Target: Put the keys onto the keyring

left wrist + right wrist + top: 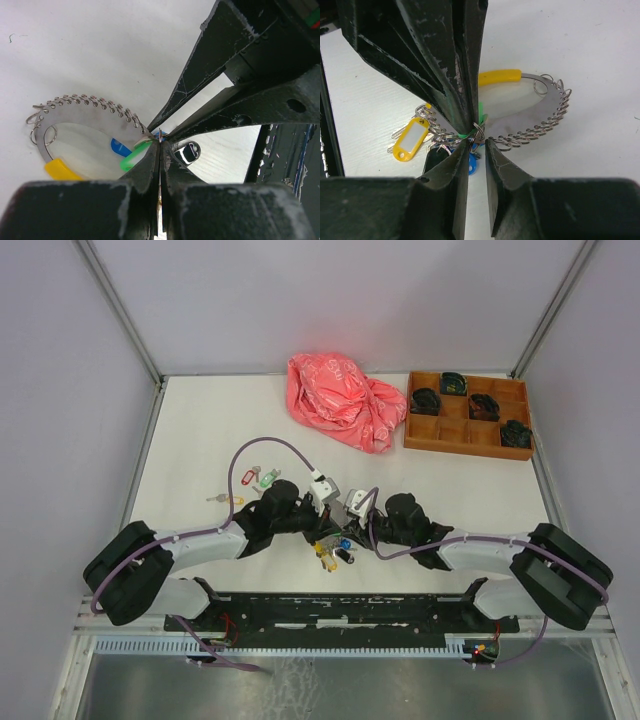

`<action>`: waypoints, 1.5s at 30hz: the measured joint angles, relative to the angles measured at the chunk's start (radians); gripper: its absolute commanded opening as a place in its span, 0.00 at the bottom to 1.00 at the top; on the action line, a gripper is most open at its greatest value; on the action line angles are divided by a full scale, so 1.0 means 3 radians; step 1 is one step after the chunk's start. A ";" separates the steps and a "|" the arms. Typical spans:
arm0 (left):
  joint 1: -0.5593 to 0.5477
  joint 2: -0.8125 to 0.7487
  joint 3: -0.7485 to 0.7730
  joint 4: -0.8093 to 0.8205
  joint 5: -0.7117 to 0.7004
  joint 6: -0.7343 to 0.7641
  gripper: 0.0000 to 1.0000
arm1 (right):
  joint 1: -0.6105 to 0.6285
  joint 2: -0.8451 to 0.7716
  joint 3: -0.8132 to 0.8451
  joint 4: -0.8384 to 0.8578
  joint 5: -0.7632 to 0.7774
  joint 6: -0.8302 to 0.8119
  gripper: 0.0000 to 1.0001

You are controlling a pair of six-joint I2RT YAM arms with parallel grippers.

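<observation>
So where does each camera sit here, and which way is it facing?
Top external: above the near edge, looking down at the table; left arm and right arm show.
Left wrist: on the left arm, looking along the left tool at the keyring.
Right wrist: likewise along the right tool, from the opposite side.
Shared: both wrist views show the keyring.

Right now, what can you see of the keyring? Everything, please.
The keyring is a round loop of silvery metal. Small wire coils line its outer edge, and a yellow sleeve covers one section. A few small split rings hang from it. The left gripper is shut on it near a green tag, and the right gripper is nearly shut and still closing just beside that spot. The loop lies roughly level over the white table; I can't tell whether it touches the table.
</observation>
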State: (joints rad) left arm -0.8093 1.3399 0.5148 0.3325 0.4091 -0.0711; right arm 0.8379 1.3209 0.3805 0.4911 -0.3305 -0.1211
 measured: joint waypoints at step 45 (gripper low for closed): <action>0.0076 -0.0345 -0.0196 0.0111 -0.0649 -0.0284 0.37 | 0.0015 -0.0546 -0.0320 -0.0033 0.0860 -0.0160 0.01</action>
State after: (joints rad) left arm -0.7864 1.2366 0.4561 0.3656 0.2146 -0.1562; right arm 0.8425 1.1572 0.2844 0.4812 -0.0727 -0.1692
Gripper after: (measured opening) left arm 0.332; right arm 0.012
